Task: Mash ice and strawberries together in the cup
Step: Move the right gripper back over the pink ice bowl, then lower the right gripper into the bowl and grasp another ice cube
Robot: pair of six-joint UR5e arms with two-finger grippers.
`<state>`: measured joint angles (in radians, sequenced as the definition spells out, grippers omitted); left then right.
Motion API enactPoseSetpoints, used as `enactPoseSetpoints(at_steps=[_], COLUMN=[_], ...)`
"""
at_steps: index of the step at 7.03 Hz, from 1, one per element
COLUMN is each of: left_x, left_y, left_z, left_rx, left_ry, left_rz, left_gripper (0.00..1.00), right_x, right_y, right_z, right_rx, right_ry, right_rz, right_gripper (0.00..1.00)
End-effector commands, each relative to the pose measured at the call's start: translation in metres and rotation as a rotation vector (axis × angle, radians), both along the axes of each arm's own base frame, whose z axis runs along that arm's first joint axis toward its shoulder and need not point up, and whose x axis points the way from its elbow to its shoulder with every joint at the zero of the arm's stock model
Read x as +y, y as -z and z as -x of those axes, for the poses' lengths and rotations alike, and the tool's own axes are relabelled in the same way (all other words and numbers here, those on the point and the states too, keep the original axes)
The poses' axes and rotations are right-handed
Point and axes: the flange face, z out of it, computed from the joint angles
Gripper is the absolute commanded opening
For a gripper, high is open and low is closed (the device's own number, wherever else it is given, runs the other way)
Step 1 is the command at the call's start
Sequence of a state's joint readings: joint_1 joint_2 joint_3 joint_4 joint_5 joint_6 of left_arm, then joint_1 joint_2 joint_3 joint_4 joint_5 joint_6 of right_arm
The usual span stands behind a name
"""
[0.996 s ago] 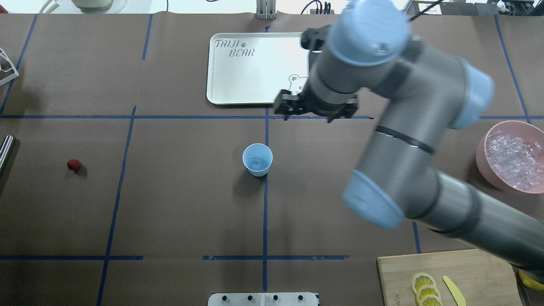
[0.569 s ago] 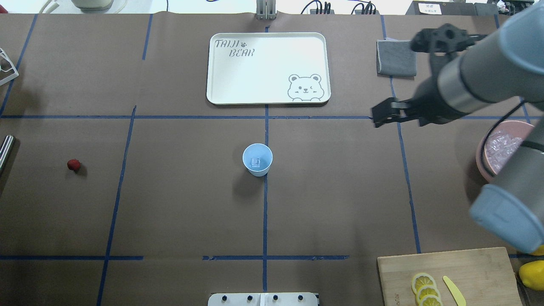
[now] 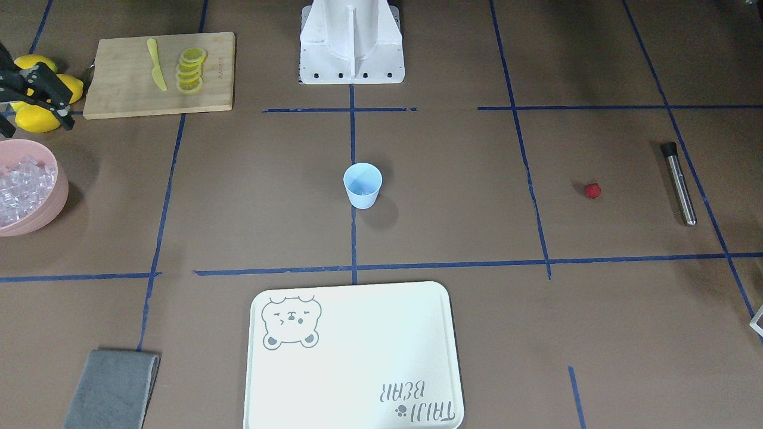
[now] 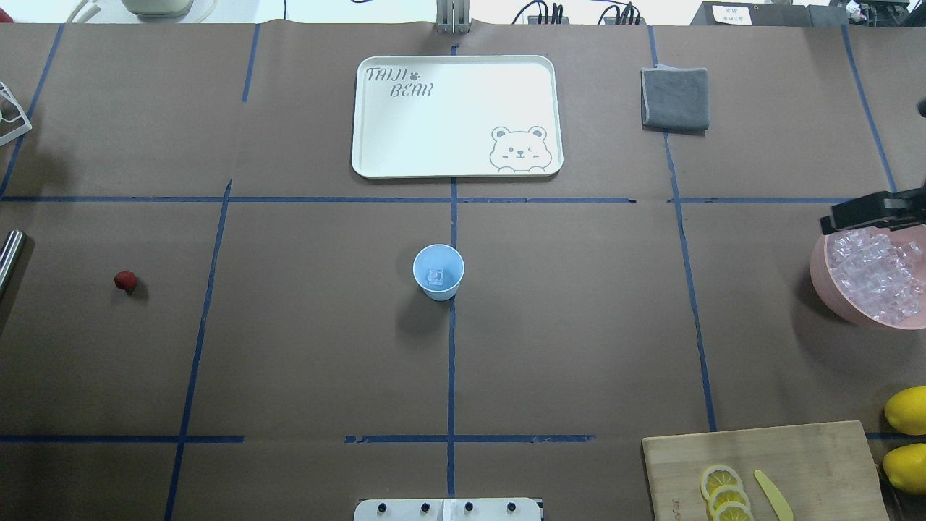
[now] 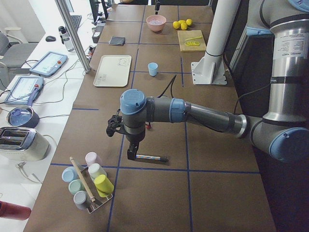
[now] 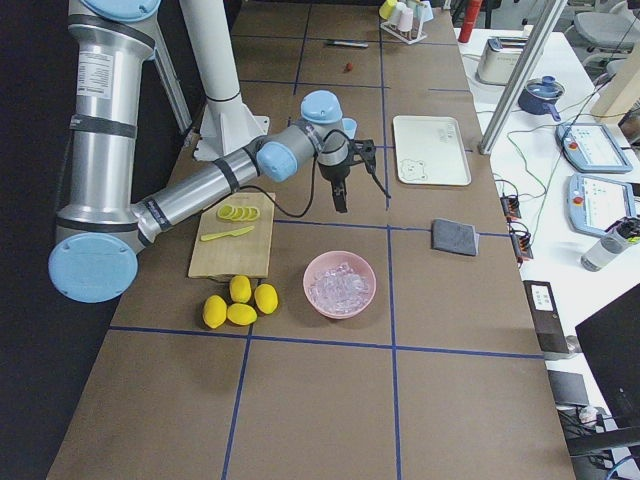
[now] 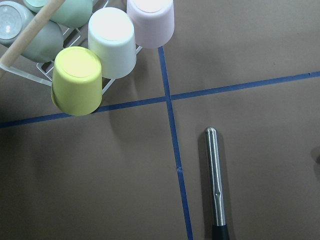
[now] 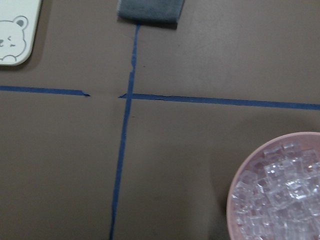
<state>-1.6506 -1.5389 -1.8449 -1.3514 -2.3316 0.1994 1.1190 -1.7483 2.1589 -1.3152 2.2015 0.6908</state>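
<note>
We see the small light blue plastic cup (image 4: 438, 271) standing upright at the middle of the brown surface (image 4: 304, 347), with one clear ice cube (image 4: 435, 276) at its bottom. The small red strawberry (image 4: 125, 281) lies well apart on the robot's left side, near the slim steel muddler (image 3: 679, 185). A heap of ice cubes (image 4: 875, 278) fills the round pink bowl (image 4: 821, 286) on the far right.

The right pincer (image 6: 340, 205) hangs over the bowl's far rim. Its fingers are wide apart. The left pincer (image 5: 131, 155) hovers above the muddler, and its fingers too are wide apart.

We judge the cubes hard, light and slippery, best pinched across two flat faces from the top of the heap. The berry looks soft and prone to roll, so we would take it gently across its widest part. The cup seems light enough to tip, so we would steady its wall during mashing
</note>
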Motion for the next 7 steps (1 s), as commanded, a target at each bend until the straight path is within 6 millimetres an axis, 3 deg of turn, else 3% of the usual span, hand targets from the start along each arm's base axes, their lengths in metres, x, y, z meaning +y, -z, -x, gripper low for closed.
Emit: enactPoseSetpoints(at_steps=[1,4,7], left_x=[0.001,0.0,0.0], left_y=[0.0,0.001,0.005], left_z=[0.0,0.0,0.0], left_rx=[0.0,0.0,0.0], left_ry=[0.0,0.001,0.017], left_rz=[0.0,-0.004,-0.003], left_gripper=[1.0,1.0,1.0], right_x=[-0.003,-0.015,-0.015], right_y=[-0.091,-0.138,-0.154], right_z=[-0.032,-0.025,0.012], right_rx=[0.04,0.077,0.12], right_ry=[0.044,0.042,0.111], right_rz=[0.002,0.084,0.091], right_gripper=[0.99,0.99,0.98])
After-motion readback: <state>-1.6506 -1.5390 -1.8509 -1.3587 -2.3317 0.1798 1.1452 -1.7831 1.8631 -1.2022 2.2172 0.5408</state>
